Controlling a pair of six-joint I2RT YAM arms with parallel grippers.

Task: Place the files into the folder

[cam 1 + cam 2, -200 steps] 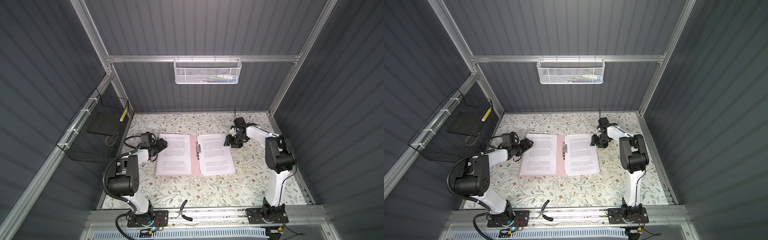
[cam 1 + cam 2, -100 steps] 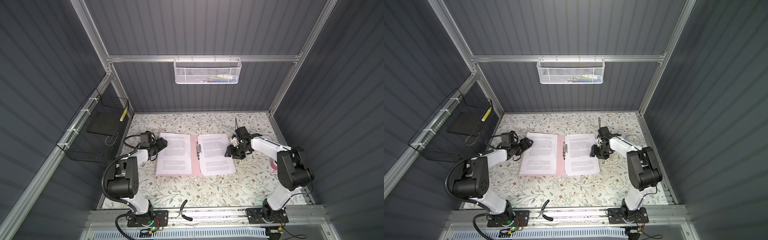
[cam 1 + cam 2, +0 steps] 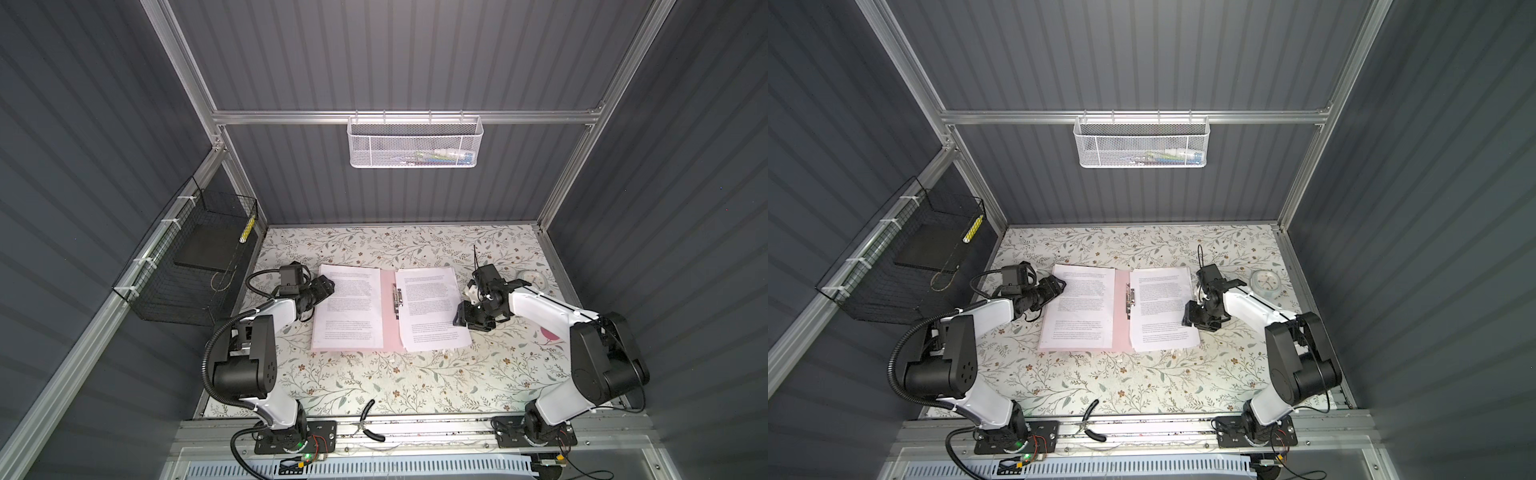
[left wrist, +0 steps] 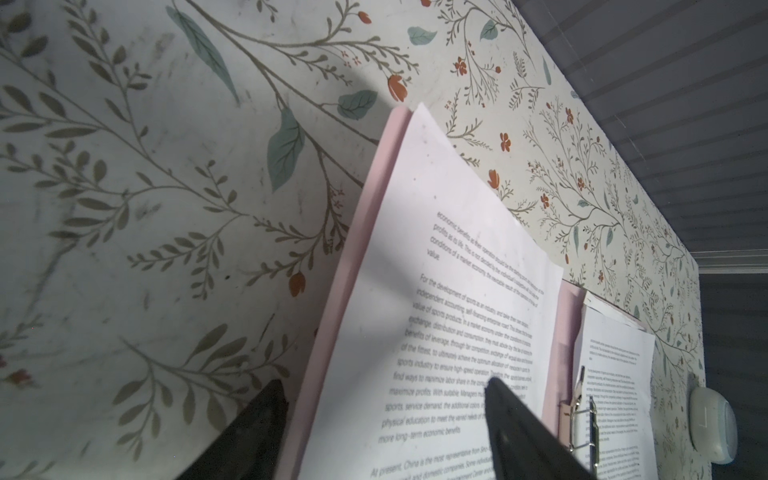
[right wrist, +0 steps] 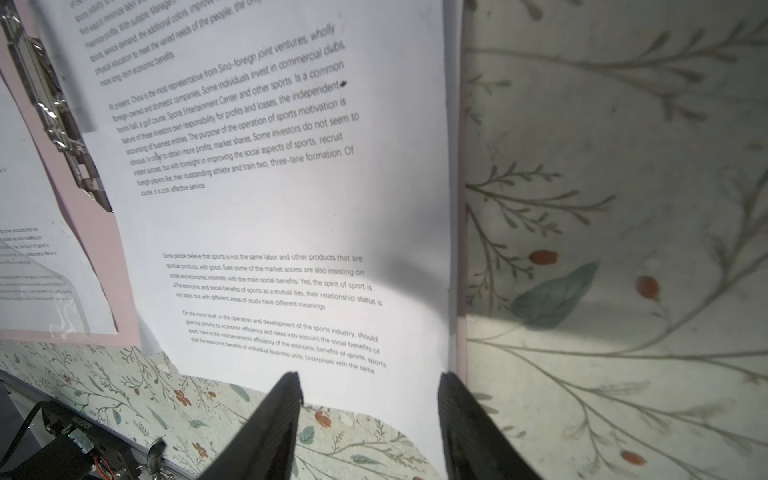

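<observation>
The pale pink folder (image 3: 388, 320) (image 3: 1121, 320) lies open and flat on the floral table, its silver clip (image 3: 397, 297) on the spine. White printed files cover both halves: one sheet (image 3: 349, 307) on the left, a stack (image 3: 432, 307) on the right. My left gripper (image 3: 328, 286) (image 3: 1059, 286) stands open at the folder's left edge. In the left wrist view this gripper (image 4: 384, 386) has one finger over the table and one over the file (image 4: 457, 270). My right gripper (image 3: 461, 318) (image 5: 369, 380) stands open over the right stack's outer edge (image 5: 291, 208), holding nothing.
A black wire basket (image 3: 195, 266) holding a black slab hangs on the left wall. A white mesh basket (image 3: 413, 141) hangs on the back wall. A white round object (image 3: 532, 279) lies at the table's right back. Pliers (image 3: 370, 424) rest on the front rail.
My right gripper has moved toward the front along the folder's right edge, and its arm has swung outward. The left gripper has stayed at the left edge.
</observation>
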